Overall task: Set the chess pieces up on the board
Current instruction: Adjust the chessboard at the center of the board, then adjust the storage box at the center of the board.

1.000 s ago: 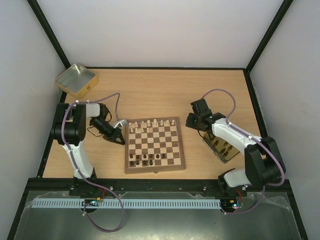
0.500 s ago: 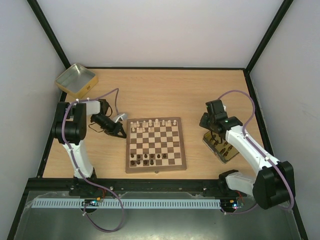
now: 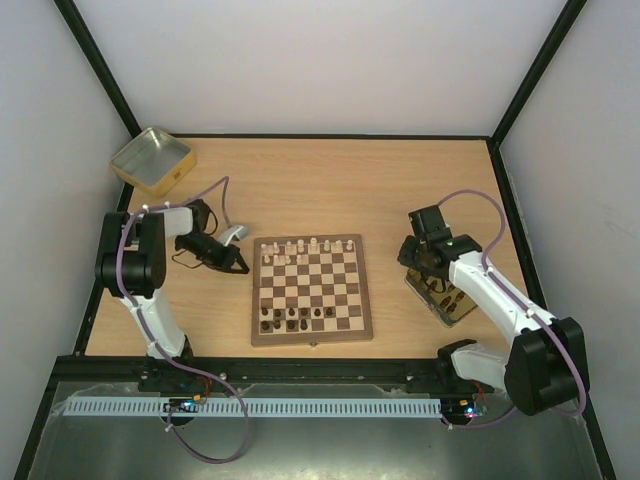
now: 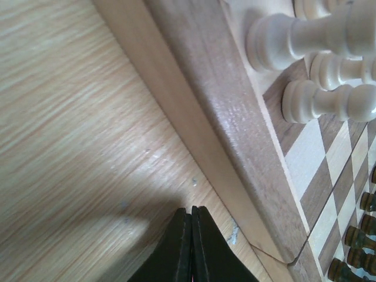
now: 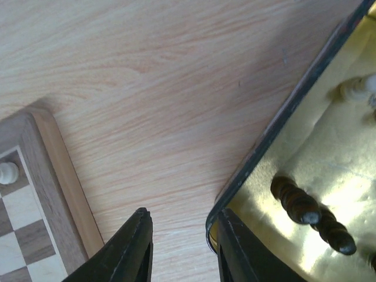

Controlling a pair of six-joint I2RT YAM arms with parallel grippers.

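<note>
The board [image 3: 256,300] lies mid-table, pale chess pieces [image 3: 300,247] along its far rows and dark ones [image 3: 300,318] on its near side. My left gripper [image 3: 243,268] rests low on the table just off the board's left border [image 4: 235,117], shut with nothing in it [image 4: 191,210]; pale pieces [image 4: 294,35] stand close beyond. My right gripper [image 3: 428,275] hangs open and empty [image 5: 182,214] at the far-left corner of a gold tin [image 5: 329,147]. One finger [image 5: 232,247] is over the tin's rim. Dark pieces [image 5: 296,202] and a pale one [image 5: 352,88] lie in the tin.
The gold tin [image 3: 468,312] sits right of the board under the right arm. A second gold tin [image 3: 152,160] stands at the far left corner. Black frame posts and white walls bound the table. The board's corner [image 5: 47,164] shows left of the right fingers.
My right arm swung away from the board's right edge to the tin, and its jaws opened. The left gripper moved slightly toward the far side, still shut.
</note>
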